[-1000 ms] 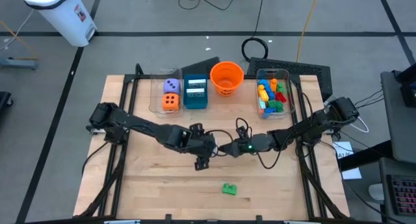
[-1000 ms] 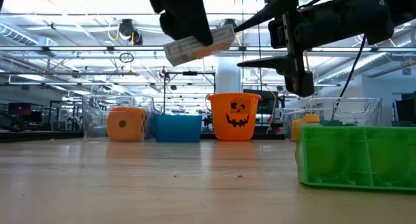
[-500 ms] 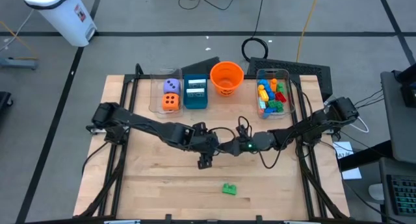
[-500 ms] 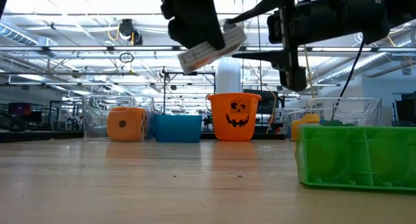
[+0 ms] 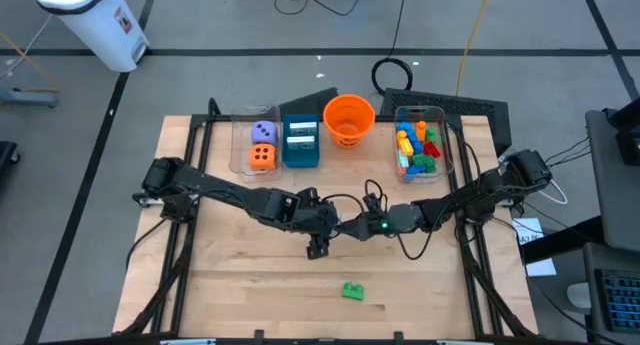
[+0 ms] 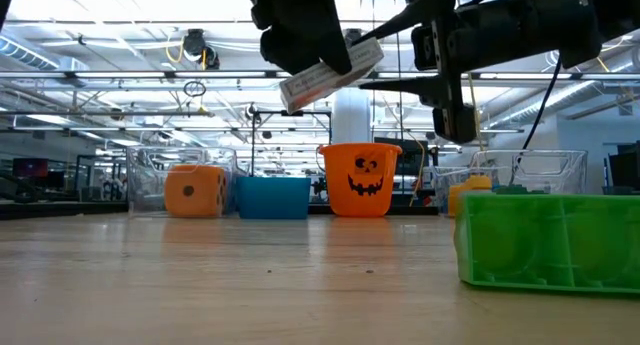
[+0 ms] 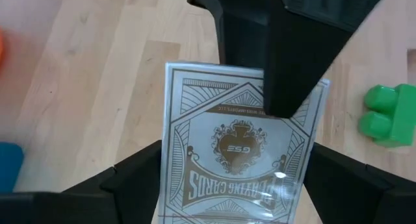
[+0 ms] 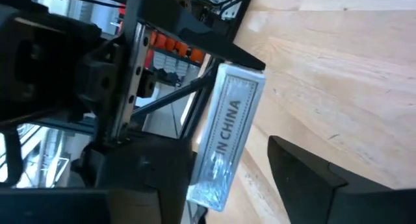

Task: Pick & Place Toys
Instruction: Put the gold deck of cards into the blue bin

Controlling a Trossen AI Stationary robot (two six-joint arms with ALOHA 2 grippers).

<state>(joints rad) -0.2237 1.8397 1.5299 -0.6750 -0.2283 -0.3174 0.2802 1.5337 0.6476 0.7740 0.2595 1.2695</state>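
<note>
Mid-table, aloft | left gripper (image 7: 237,178) clamps card box (image 7: 239,152), right gripper (image 6: 400,60) parted around its end | slick, stiff, light: pinch your flat faces

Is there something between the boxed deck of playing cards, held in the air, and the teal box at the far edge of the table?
Nothing visible does. The left gripper holds the boxed deck of playing cards above the table; the right gripper meets it there. The bare wooden table lies between them and the teal box.

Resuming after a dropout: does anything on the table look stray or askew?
A green brick lies alone near the table's front edge, far from the brick bin. The card pack hangs tilted in mid-air between the left gripper and right gripper.
</note>
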